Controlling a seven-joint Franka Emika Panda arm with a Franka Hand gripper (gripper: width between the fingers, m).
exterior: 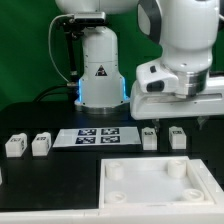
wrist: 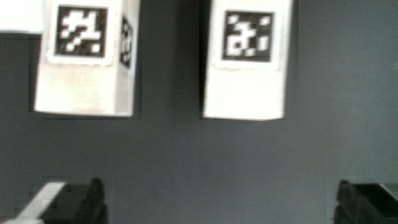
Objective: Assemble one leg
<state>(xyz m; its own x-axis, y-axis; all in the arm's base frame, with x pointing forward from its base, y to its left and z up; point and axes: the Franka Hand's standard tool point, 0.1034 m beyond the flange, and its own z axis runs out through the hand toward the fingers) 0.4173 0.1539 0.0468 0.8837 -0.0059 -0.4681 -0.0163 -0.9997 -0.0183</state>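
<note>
**Exterior view.** The hand (exterior: 176,120) is shown hanging over the dark tabletop (exterior: 40,110) at the exterior view's right, with its fingers spread apart and nothing held. Below it, the third leg (exterior: 149,138) and the fourth leg (exterior: 178,136), counted from the exterior view's left, are set side by side without touching. The first leg (exterior: 14,146) and the second leg (exterior: 41,145) are placed at the left. The marker board (exterior: 98,137) lies between the two pairs. The white panel (exterior: 155,185), with corner sockets, is seen nearest the camera.

**Wrist view.** One tagged leg (wrist: 86,60) and a neighbouring leg (wrist: 249,60) are shown side by side and apart, tags facing the camera. The dark fingers (wrist: 71,200) are held wide over bare tabletop (wrist: 214,160), clear of both legs.
</note>
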